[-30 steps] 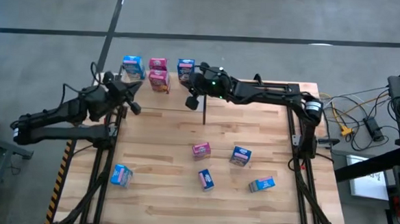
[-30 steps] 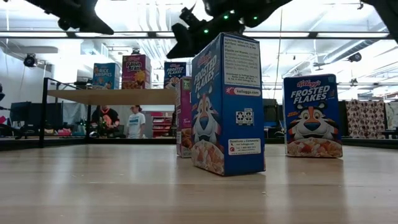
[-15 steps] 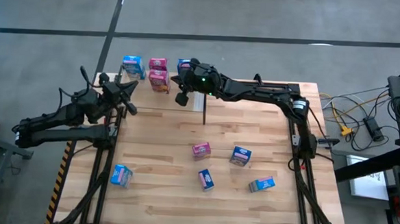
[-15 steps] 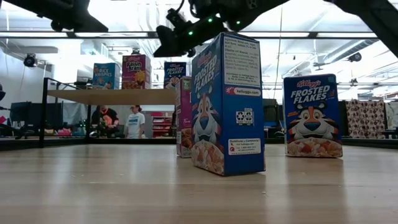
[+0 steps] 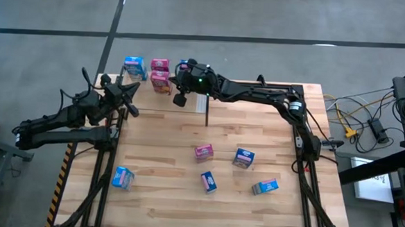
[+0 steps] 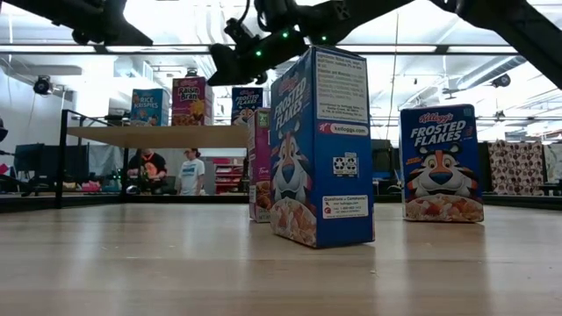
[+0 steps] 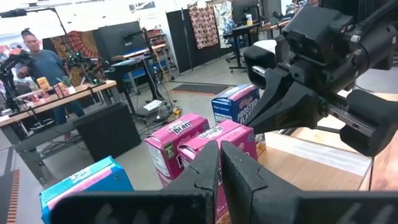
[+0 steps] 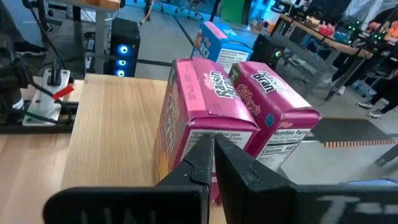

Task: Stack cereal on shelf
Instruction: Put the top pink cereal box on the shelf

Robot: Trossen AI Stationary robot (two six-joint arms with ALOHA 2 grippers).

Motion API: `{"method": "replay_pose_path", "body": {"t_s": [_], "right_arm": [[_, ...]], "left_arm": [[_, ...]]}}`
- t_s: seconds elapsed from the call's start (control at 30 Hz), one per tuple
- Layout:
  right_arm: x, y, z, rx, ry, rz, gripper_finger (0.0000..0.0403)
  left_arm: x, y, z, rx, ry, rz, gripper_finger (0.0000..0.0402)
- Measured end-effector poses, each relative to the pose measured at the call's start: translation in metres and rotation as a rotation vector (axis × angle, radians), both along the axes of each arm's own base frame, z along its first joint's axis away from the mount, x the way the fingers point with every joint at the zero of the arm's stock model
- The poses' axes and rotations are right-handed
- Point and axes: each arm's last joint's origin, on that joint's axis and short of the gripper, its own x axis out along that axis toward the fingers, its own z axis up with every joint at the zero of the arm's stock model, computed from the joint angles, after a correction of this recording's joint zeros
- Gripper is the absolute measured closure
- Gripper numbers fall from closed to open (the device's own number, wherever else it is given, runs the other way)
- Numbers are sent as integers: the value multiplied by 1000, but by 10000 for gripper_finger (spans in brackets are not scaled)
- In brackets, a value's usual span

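Hovering by the shelf (image 5: 163, 90) with right fingers (image 5: 179, 98) together, empty; left fingers (image 5: 134, 110) together too — five light, stiff, crushable boxes (image 5: 204, 152) lie worktop-side, best pinched across narrow faces.

The right arm (image 5: 252, 94) hides most of the shelf's blue cereal box (image 5: 185, 64).

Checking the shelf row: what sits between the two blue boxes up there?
In the high view, two pink boxes sit between the left blue box and the right blue box.
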Motion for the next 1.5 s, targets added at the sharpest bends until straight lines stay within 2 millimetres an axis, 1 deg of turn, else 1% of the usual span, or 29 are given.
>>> {"method": "replay_pose_path", "body": {"t_s": [0.67,0.83,0.9,1.13,1.5], "right_arm": [[-2,-7,1,-66,14,-8,394],[-1,-7,4,-102,-8,-1,394],[1,-7,4,-114,-23,3,394],[7,-11,-9,-130,-26,-2,394],[7,-12,-7,-143,-46,-6,394]], "left_arm": [[0,0,0,0,0,0,402],[0,0,0,0,-1,0,402],[0,0,0,0,-1,0,401],[0,0,0,0,-1,-1,401],[0,0,0,0,-2,-1,402]]}}
